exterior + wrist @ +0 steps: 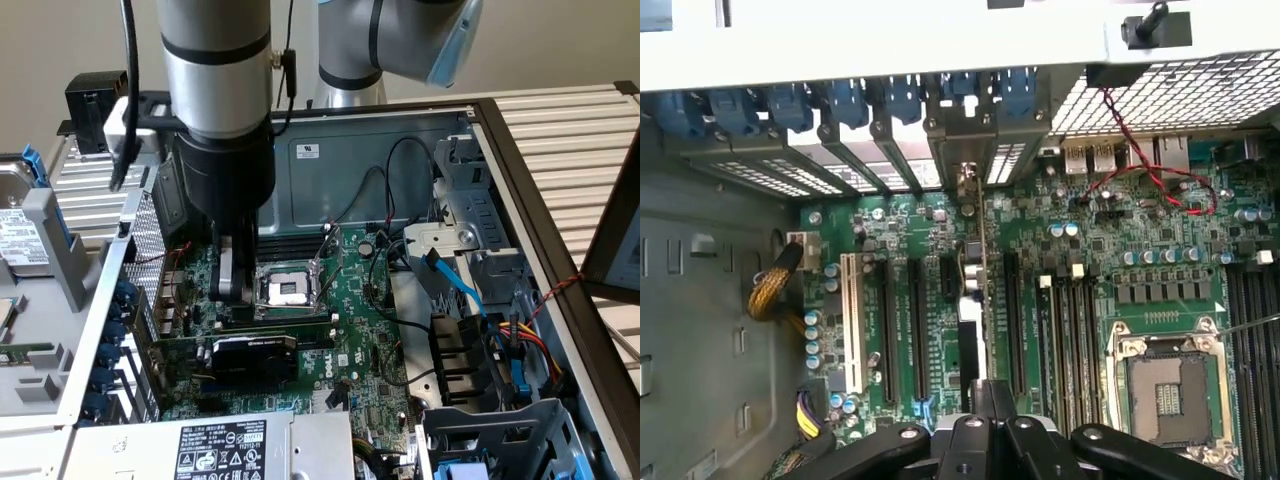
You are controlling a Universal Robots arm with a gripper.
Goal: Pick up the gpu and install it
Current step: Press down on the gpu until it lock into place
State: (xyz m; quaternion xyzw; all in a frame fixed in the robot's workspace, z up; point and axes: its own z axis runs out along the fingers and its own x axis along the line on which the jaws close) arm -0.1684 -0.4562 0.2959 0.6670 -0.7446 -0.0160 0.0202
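GPU (255, 357) seated upright in a slot on the motherboard (350, 300), inside the open case (520, 190).
Gripper (232, 285) sits just behind the card, beside the CPU socket (292, 290); can't tell whether its fingers are spread or closed. In the wrist view the card is edge-on.

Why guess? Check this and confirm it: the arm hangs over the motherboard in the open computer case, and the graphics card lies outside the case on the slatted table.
Not right. The graphics card is not on the table: it stands on edge on the motherboard inside the case, as the exterior view shows. The rest holds: the arm hangs over the motherboard in the open computer case.
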